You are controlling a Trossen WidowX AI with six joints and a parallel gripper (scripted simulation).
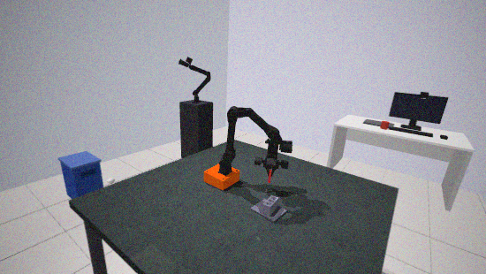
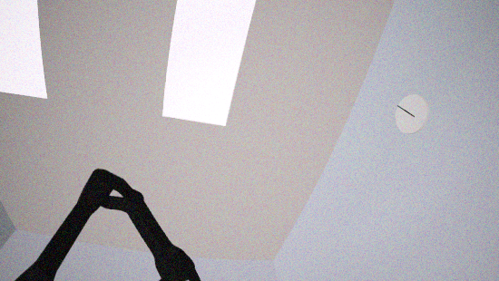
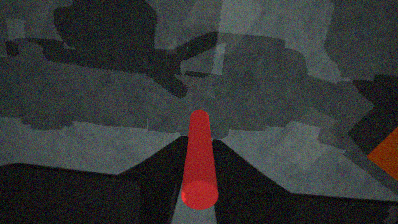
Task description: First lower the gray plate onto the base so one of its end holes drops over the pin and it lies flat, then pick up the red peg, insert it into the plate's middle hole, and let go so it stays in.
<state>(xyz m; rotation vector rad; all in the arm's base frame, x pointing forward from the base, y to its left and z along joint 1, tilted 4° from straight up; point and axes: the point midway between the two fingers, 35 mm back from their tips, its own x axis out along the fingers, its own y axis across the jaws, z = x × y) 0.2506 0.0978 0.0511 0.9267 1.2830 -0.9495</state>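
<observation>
My gripper (image 1: 269, 168) (image 3: 199, 145) is shut on the red peg (image 1: 269, 176) (image 3: 200, 160). It holds the peg upright, hanging down from the fingers, well above the dark table (image 1: 177, 221). The gray plate (image 1: 269, 203) lies on the gray base (image 1: 277, 215) on the table, below the gripper and a little toward the front. I cannot make out the pin or the holes at this size. In the wrist view the peg points down over shadowed table top, and the plate does not show clearly. The exterior view shows only the ceiling, the walls with a pale disc on one, and the arm's silhouette (image 2: 136, 218).
The arm's orange mount (image 1: 222, 177) (image 3: 387, 155) stands left of the plate. Off the table are a blue box (image 1: 81, 173), a black pedestal (image 1: 196, 125) carrying another arm, and a white desk (image 1: 398, 139) with a monitor.
</observation>
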